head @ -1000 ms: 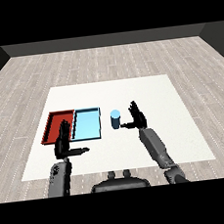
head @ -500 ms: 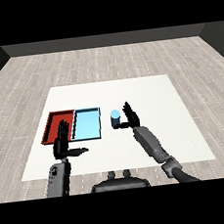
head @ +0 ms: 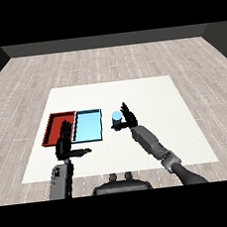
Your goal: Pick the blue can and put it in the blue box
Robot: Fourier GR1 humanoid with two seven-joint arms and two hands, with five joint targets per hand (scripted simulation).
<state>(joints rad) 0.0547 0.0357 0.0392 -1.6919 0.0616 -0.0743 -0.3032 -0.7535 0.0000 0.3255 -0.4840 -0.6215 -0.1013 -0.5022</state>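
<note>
Open worktop (head: 153, 96) all round right hand (head: 128, 118), blue can (head: 116, 119) just beside it, narrow bare strip between can and light blue tray (head: 88, 126), left hand (head: 66, 144) raised over near edges of trays, red tray (head: 57, 128) at far left.

White table (head: 148, 96) looking matt, smooth. Floor (head: 104, 61) showing pale wood-plank grain. Red tray (head: 51, 128) and light blue tray (head: 87, 126) looking flat matt. Hands appearing matt black.
</note>
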